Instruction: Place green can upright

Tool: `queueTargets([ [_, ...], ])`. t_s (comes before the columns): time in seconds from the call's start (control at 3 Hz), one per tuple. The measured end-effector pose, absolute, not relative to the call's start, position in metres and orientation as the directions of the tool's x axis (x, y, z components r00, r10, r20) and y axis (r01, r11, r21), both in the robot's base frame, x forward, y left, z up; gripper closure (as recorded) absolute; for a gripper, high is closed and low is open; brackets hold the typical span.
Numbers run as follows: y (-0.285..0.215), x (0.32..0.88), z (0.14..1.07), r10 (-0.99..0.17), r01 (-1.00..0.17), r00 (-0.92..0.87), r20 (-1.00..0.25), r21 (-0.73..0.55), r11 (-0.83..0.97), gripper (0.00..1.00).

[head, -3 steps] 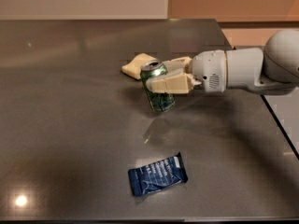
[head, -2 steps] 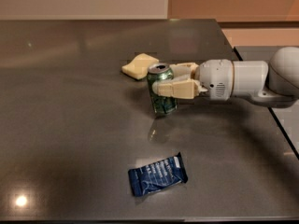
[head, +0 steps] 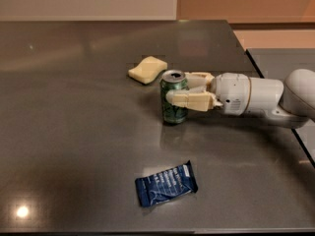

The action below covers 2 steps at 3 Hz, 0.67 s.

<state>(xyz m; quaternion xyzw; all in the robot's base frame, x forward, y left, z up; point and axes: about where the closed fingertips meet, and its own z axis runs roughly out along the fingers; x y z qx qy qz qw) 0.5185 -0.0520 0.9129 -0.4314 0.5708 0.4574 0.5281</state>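
Note:
The green can (head: pixel 172 104) stands upright on the dark table (head: pixel 74 132), its silver pull-tab top facing up. My gripper (head: pixel 178 88) reaches in from the right and is opening around the can's upper half. One cream finger (head: pixel 189 100) lies across the can's front. The other finger (head: pixel 198 76) runs behind the can, where its tip is hidden. The can's base rests on the table.
A yellow sponge (head: pixel 147 69) lies just behind and left of the can. A dark blue snack packet (head: pixel 166 184) lies flat nearer the front. The table's right edge (head: pixel 275 102) runs under my white arm (head: pixel 256 97).
The can was held tilted just above the table. It has been brought down and turned upright, and now stands on the table with the gripper still around it.

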Motion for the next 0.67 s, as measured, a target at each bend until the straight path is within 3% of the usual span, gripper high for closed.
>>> queueTargets([
  [0.67,-0.0585,0.5182,0.9072,0.012,-0.977,-0.017,-1.0,0.019,0.21,0.35],
])
